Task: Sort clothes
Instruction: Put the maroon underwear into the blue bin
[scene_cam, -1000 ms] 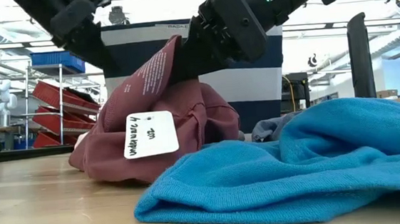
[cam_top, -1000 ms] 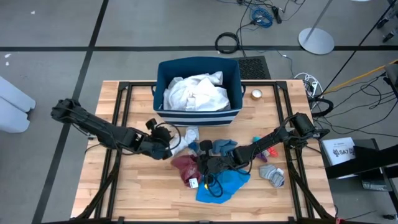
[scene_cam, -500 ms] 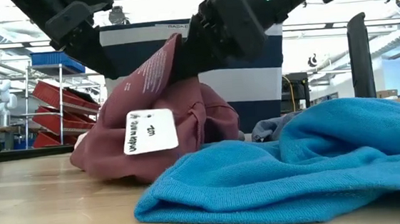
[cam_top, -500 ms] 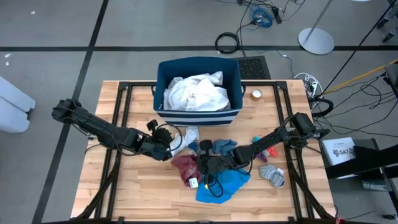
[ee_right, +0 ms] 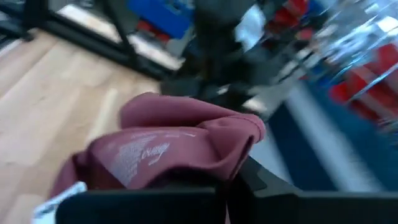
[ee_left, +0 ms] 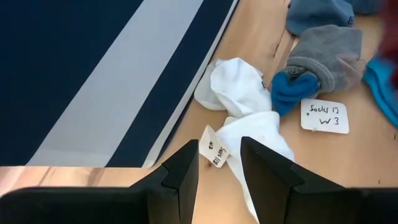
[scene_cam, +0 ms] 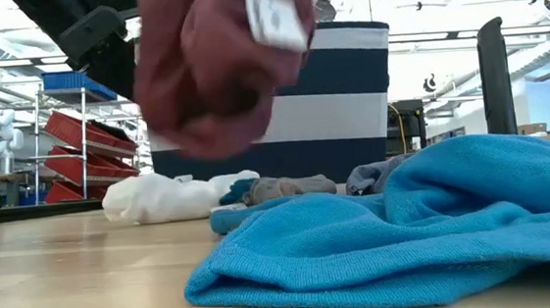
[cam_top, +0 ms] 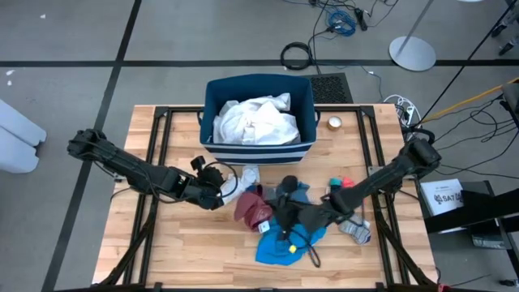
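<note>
My right gripper (cam_top: pixel 274 209) is shut on a maroon garment (cam_top: pixel 253 209), which hangs bunched above the table in the low view (scene_cam: pixel 212 72) with a white tag (scene_cam: pixel 274 16). A bright blue garment (cam_top: pixel 288 239) lies spread on the table below it. My left gripper (cam_top: pixel 219 195) is open and empty, low over the table in front of the navy bin (cam_top: pixel 259 150). Just past its fingers lie white socks (ee_left: pixel 249 115) with a tag. White clothes (cam_top: pixel 255 122) lie in the bin. My right gripper pinches a bunched fold of the maroon garment (ee_right: pixel 208 155) between its two fingers; the cloth drapes over the fingers and hides the place of contact. The fingers come from the table's right side. The garment hangs in a loose bunch, clear of the table.
Grey and blue socks with a paper tag (ee_left: pixel 323 62) lie near the white ones. More grey socks (cam_top: pixel 354 229) and a red piece (cam_top: pixel 345 182) lie at the table's right. A small round thing (cam_top: pixel 334 123) sits beside the bin.
My right gripper has gone up and a little toward the far edge, still shut on the maroon garment. The garment, which sat heaped on the table against the blue one, is now lifted clear and swings. The blue garment stays put.
</note>
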